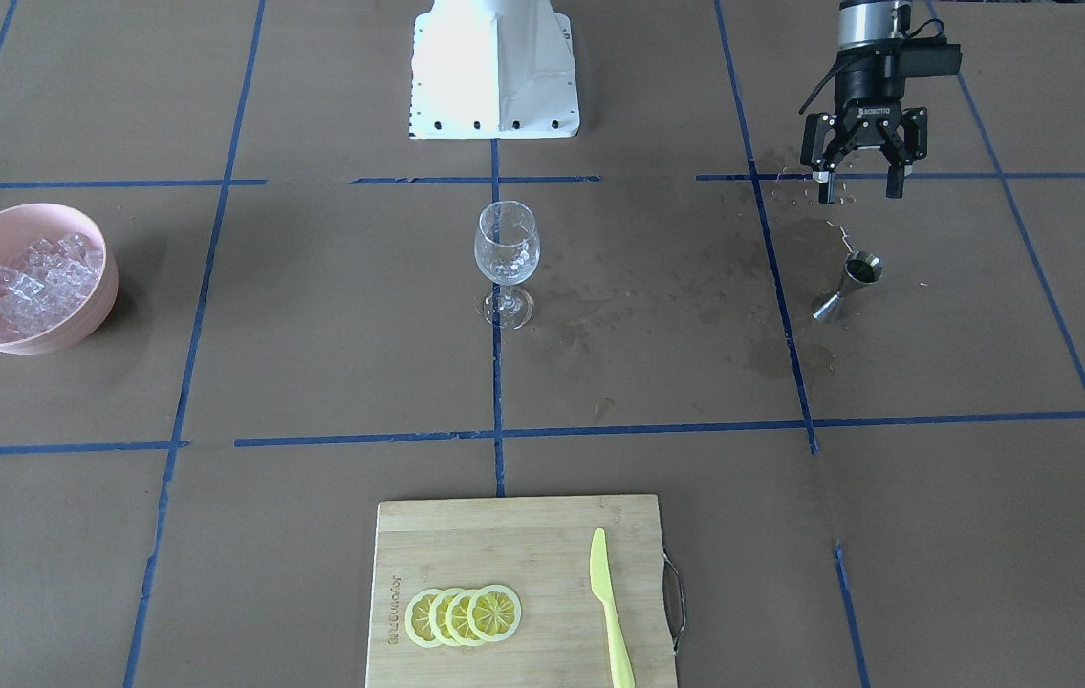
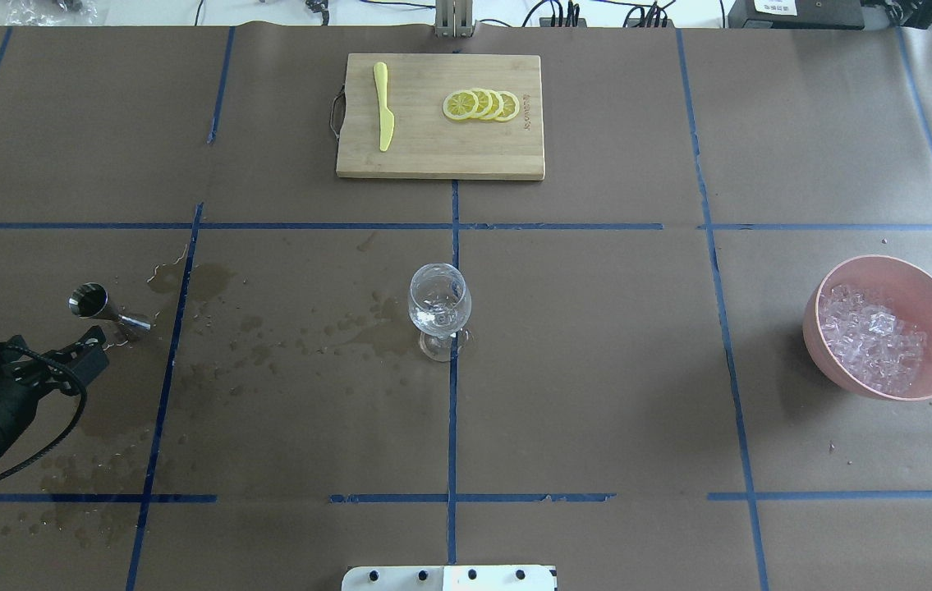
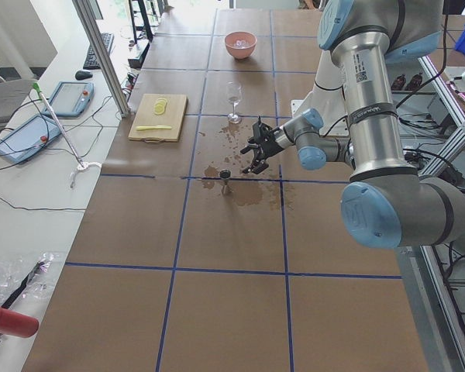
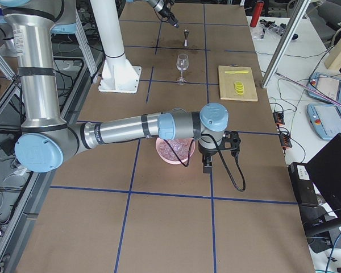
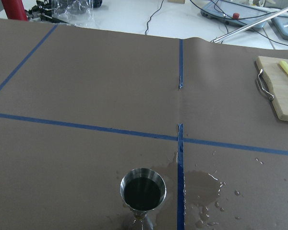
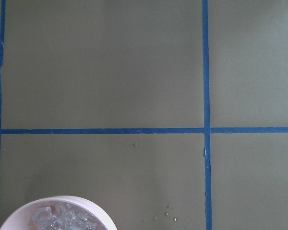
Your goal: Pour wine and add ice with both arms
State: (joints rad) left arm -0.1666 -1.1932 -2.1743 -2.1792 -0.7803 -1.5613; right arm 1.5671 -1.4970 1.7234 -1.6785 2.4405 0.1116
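A steel jigger [image 1: 850, 285] stands on the brown paper. It also shows in the overhead view [image 2: 104, 310]. My left gripper [image 1: 859, 191] is open and empty; it hovers just short of the jigger on the robot's side, apart from it. An empty-looking wine glass [image 1: 507, 258] stands upright at the table's middle. The ice [image 1: 35, 282] fills a pink bowl [image 1: 93, 315] at the robot's right. My right gripper [image 4: 207, 165] shows only in the exterior right view, near the bowl [image 4: 165, 152]; it is open.
A wooden cutting board [image 1: 504, 535] with lemon slices [image 1: 464, 615] and a yellow knife [image 1: 610, 612] lies at the far edge. Wet stains [image 2: 211, 283] spread between jigger and glass. The white base [image 1: 496, 72] stands at the robot's edge.
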